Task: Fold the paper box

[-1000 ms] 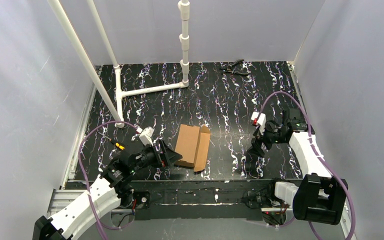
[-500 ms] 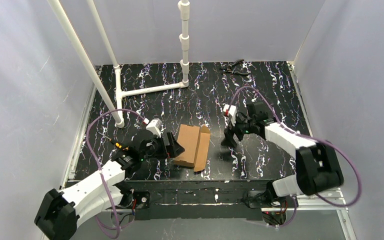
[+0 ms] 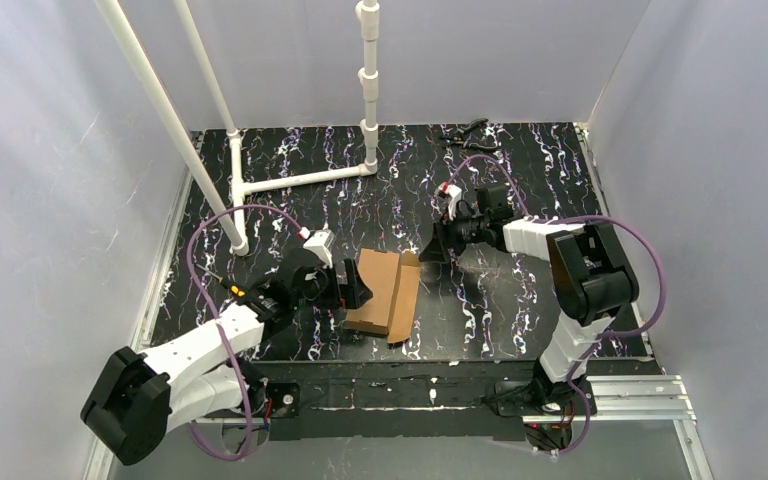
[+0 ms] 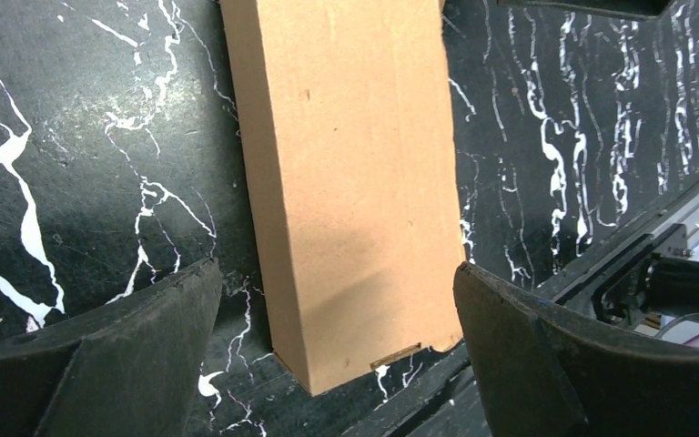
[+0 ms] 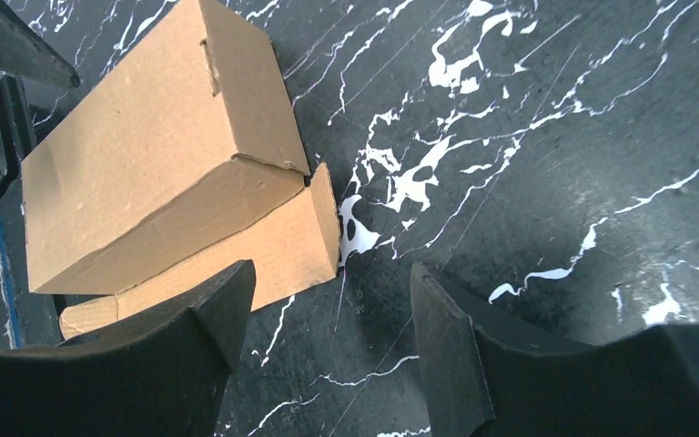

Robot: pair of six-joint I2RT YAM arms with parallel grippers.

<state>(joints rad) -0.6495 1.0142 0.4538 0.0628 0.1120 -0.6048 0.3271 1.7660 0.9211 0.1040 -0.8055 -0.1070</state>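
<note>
The paper box (image 3: pixel 385 293) is a brown cardboard box with an open side flap, lying on the black marbled table near its front edge. My left gripper (image 3: pixel 353 292) stands at its left side. In the left wrist view the box (image 4: pixel 355 182) runs up between the wide-open left gripper (image 4: pixel 335 269), whose fingers (image 4: pixel 127 355) are clear of the cardboard on both sides. My right gripper (image 3: pixel 430 250) hovers just off the box's far right corner. In the right wrist view the box (image 5: pixel 164 155) lies upper left, and the open right gripper (image 5: pixel 330 269) has only table between its fingers.
A white pipe frame (image 3: pixel 300 180) stands at the back left. Black pliers (image 3: pixel 468 135) lie at the far edge. A yellow-and-black-handled screwdriver (image 3: pixel 232 288) lies left of the left arm. The table's front rail (image 4: pixel 655 237) runs close in front of the box's near end.
The right arm has swung left across the table to the box's far right corner, its jaws narrowing somewhat. The left gripper has moved a little toward the far edge until its fingers straddle the box's near end.
</note>
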